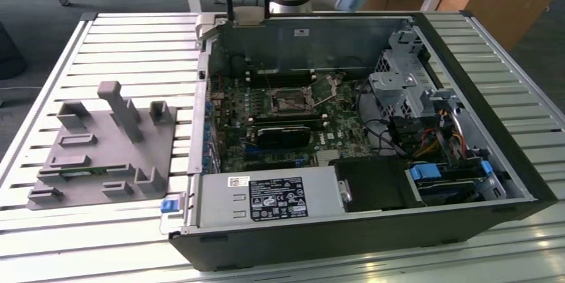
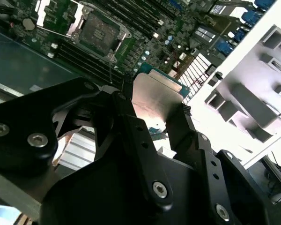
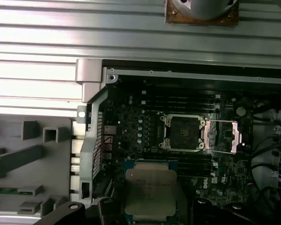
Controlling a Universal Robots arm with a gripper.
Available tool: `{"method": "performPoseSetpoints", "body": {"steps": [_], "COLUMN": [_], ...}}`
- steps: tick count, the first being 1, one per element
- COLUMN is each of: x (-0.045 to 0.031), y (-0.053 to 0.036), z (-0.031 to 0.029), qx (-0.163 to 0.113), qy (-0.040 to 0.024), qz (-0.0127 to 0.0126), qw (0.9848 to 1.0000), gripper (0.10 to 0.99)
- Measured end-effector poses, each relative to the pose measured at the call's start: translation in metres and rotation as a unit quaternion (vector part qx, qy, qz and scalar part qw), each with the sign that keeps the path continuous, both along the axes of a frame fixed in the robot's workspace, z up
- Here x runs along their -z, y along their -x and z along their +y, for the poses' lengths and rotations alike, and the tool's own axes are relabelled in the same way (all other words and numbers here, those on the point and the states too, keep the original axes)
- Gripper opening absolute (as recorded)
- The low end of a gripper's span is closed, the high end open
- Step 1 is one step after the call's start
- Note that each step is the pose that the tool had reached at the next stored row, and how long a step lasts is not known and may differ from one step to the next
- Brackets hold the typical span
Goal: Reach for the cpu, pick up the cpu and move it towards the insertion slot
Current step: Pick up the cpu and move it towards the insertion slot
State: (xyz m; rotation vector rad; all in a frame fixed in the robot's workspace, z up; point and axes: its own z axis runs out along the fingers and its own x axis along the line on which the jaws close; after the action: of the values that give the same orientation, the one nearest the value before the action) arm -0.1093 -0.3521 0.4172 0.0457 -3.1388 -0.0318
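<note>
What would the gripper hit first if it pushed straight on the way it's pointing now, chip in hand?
Probably the motherboard, short of the insertion slot. In both wrist views the gripper holds the cpu above the board beside the open socket. Depth is unclear.

An open computer case point(image 1: 459, 223) is laid on the slatted tabletop point(image 1: 132, 38). A grey fixture plate point(image 1: 97, 157) with posts is seen beside it, toward the exterior view's left. A labelled power supply point(image 1: 264, 198) is mounted inside.
</note>
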Motion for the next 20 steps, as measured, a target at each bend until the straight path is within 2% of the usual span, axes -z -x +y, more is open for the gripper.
{"method": "performPoseSetpoints", "body": {"steps": [9, 20], "x": [0.0009, 0.0029], "y": [-0.0273, -0.0431], "z": [0.0068, 0.0261], "qx": [0.0, 0.0], "qy": [0.0, 0.0], "qz": [0.0, 0.0], "qw": [1.0, 1.0], "gripper": [0.529, 0.529]}}
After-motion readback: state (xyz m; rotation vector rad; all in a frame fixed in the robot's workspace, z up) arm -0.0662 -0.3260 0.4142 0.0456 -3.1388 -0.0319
